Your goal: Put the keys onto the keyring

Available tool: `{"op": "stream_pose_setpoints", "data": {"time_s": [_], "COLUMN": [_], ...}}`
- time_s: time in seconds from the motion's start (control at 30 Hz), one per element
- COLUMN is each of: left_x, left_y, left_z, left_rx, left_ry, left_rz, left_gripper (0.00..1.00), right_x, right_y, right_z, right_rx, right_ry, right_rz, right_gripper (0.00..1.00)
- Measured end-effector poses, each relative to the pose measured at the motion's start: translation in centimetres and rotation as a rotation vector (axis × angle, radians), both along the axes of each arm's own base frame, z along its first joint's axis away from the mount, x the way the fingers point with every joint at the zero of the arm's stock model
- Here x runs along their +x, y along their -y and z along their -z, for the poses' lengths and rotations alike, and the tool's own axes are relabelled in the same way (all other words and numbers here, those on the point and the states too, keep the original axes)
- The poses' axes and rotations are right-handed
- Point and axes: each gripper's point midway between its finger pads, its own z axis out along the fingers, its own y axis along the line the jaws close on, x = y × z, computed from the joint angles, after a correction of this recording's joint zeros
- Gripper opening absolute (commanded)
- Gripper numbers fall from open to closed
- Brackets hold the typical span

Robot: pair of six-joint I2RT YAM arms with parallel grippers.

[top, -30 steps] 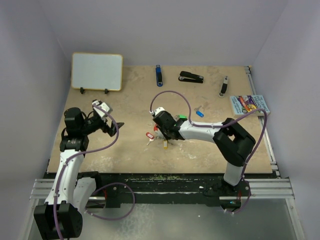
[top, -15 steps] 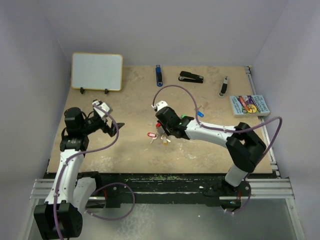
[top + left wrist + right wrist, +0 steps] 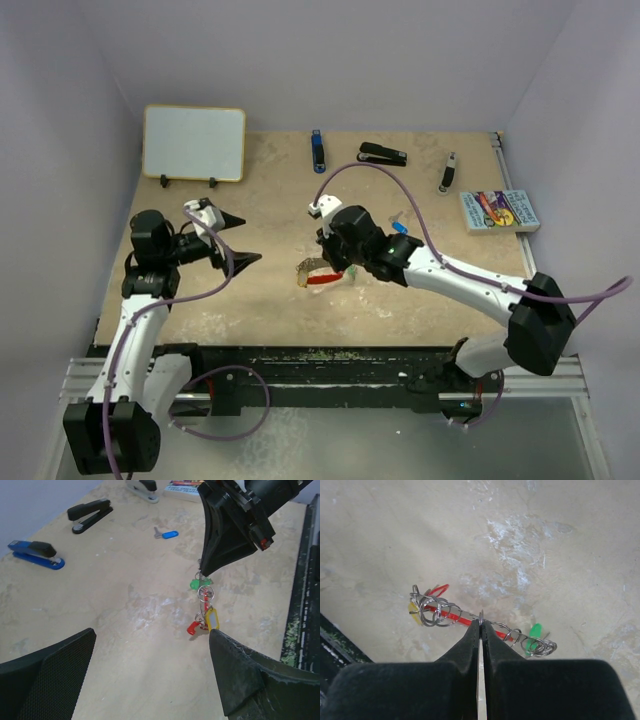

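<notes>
**Right gripper now has the keyring pinched; arm stretched out higher across the table**

A second ago the right gripper [image 3: 481, 625] stood over the loose cluster with its elbow raised high. The red and yellow tags lay on the tabletop [image 3: 430, 300] just beyond its tips. Now the arm reaches out long and higher up, with its elbow far to the right. Its fingers [image 3: 470, 645] are pressed together on a thin wire loop of the keyring [image 3: 451, 615].

In the right wrist view the red clip runs crosswise right at the fingertips. A knot of silvery rings, a yellow tag and a red tag sit at its left end. The green-tagged key [image 3: 534, 631] and more rings sit at its right end.

From the left wrist view the bunch hangs in a string straight below those closed tips: green tag uppermost, then rings, then the yellow-tagged key [image 3: 212, 618] and red-tagged key [image 3: 192, 627] at the bottom. Whether the lowest tag touches the table cannot be told.

The blue-tagged key [image 3: 399, 226] lies apart from the bunch on the table, behind the right gripper.

The left gripper [image 3: 248, 240] has turned at the wrist since then. Its fingers are spread wide and hold nothing. It faces the hanging bunch, which is well apart from it and lines up with the tip of the right-hand finger in its own camera
</notes>
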Motion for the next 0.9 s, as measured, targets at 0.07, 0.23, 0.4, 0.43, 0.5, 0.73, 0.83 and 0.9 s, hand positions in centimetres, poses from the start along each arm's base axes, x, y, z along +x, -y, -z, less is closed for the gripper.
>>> {"op": "stream_pose_setpoints", "data": {"time_s": [0.07,0.23,0.4,0.43,0.5,0.73,0.83,0.9], "left_x": [-0.5,-1.9,-2.7,-2.8,-2.9,-1.0,-0.3,0.1], "left_y": [0.7,2.3,3.4,3.6,3.9,5.2,5.8,6.0], "left_z": [-0.4,-1.0,-1.5,-1.7,-2.1,-4.4,-4.9,-4.9], "left_rx": [-0.026,-0.081,-0.100,-0.099,-0.090,0.003,0.031,0.042], "left_ry": [-0.017,-0.093,-0.136,-0.136,-0.132,-0.082,-0.081,-0.091], "left_rz": [0.031,0.093,0.132,0.138,0.151,0.199,0.226,0.239], "left_gripper": [0.98,0.98,0.98,0.98,0.98,0.98,0.98,0.98], "right_x": [-0.3,-1.3,-2.2,-2.4,-2.6,-5.0,-5.8,-6.1], "right_y": [-0.2,-1.1,-1.9,-2.1,-2.6,-5.3,-5.6,-5.5], "right_z": [-0.8,-2.0,-3.4,-3.8,-4.5,-7.2,-8.0,-8.8], "right_rx": [0.027,0.087,0.154,0.168,0.189,0.264,0.288,0.308], "right_ry": [0.002,-0.017,-0.032,-0.035,-0.037,-0.043,-0.047,-0.040], "right_rz": [-0.018,-0.068,-0.098,-0.103,-0.112,-0.184,-0.206,-0.206], "right_gripper": [0.00,0.00,0.00,0.00,0.00,0.00,0.00,0.00]}}
